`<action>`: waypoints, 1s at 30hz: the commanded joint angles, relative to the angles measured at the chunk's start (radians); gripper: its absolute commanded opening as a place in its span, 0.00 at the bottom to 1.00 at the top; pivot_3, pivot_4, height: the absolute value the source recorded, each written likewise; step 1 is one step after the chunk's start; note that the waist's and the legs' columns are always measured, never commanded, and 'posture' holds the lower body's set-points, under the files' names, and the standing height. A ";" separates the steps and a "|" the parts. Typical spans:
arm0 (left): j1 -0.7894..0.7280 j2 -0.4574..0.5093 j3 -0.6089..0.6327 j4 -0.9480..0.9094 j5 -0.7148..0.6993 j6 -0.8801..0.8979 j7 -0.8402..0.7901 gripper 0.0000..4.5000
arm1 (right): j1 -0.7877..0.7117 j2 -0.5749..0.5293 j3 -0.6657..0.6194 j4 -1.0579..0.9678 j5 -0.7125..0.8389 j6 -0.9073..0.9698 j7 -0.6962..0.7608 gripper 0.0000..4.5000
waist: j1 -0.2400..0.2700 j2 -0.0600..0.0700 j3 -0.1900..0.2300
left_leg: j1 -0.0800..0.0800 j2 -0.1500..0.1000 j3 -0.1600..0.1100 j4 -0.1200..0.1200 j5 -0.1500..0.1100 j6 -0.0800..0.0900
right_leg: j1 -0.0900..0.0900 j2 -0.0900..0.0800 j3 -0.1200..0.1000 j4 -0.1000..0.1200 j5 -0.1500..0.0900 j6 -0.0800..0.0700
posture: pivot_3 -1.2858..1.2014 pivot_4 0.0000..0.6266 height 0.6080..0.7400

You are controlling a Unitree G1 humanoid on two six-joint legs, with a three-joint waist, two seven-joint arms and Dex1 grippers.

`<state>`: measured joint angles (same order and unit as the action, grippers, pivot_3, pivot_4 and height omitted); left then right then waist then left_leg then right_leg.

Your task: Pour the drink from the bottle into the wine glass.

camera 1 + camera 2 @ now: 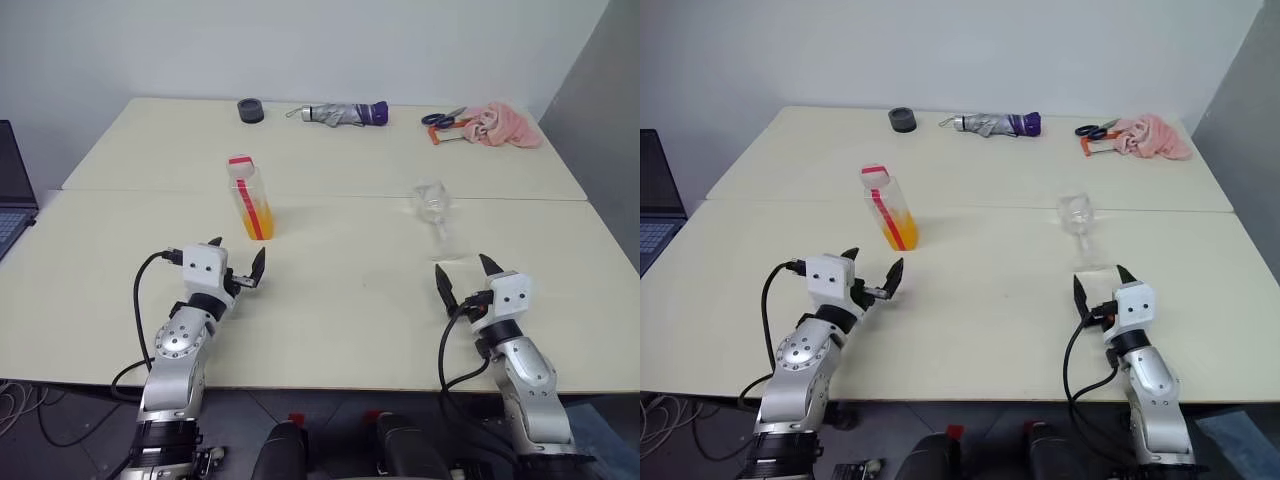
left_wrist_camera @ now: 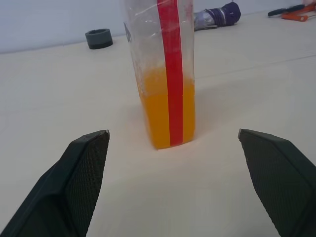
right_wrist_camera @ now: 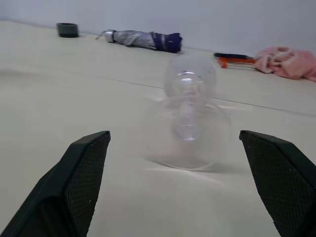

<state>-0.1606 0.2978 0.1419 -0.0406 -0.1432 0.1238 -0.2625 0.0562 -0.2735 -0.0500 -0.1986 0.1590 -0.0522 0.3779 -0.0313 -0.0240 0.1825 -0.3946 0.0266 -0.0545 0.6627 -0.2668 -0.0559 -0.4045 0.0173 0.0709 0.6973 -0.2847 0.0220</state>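
The bottle stands upright on the table, clear with a red-and-white cap and a red stripe, its lower part filled with the orange drink. My left gripper is open just in front of it, fingers level and apart from it. The clear wine glass stands upright to the right, straight ahead of my open right gripper, which has nothing between its fingers. In the right wrist view the wine glass sits centred beyond the fingertips.
Along the cream table's far edge lie a dark tape roll, a folded grey-purple umbrella, scissors and a pink cloth. A laptop sits off the left side.
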 commanded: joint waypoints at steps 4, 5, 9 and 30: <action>-0.064 0.007 -0.003 -0.044 -0.004 0.067 0.010 1.00 | -0.036 -0.168 0.061 -0.232 0.171 0.195 0.227 1.00 | -0.001 0.000 0.000 | 0.000 0.000 -0.001 0.000 0.000 0.000 | 0.000 0.001 -0.001 0.000 0.000 0.000 | 0.52 0.24 1.00; -0.080 0.007 -0.003 -0.040 -0.001 0.076 0.014 1.00 | -0.060 -0.183 0.069 -0.247 0.188 0.225 0.243 1.00 | -0.001 0.000 0.000 | 0.000 0.000 -0.001 0.000 0.000 0.000 | 0.000 0.001 -0.001 0.000 0.000 0.000 | 0.52 0.24 1.00; -0.134 0.000 0.000 -0.024 0.006 0.107 0.035 1.00 | -0.129 -0.205 0.097 -0.279 0.240 0.315 0.279 1.00 | 0.000 0.000 0.000 | 0.000 -0.001 -0.001 0.000 0.000 0.000 | 0.000 0.001 -0.001 0.000 0.000 0.000 | 0.52 0.24 1.00; -0.350 -0.043 0.000 0.163 0.031 0.108 0.141 1.00 | -0.269 -0.203 0.160 -0.285 0.285 0.426 0.361 1.00 | 0.002 0.000 0.000 | -0.001 -0.001 -0.003 0.001 0.000 0.000 | 0.000 0.000 -0.002 0.000 0.000 0.000 | 0.52 0.24 1.00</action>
<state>-0.4801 0.2588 0.1430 0.1326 -0.1177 0.2538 -0.1322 -0.1920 -0.4759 0.1057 -0.4472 0.4217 0.3687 0.7254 -0.0294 -0.0244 0.1823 -0.3961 0.0253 -0.0574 0.6634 -0.2667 -0.0560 -0.4042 0.0175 0.0683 0.6970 -0.2845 0.0220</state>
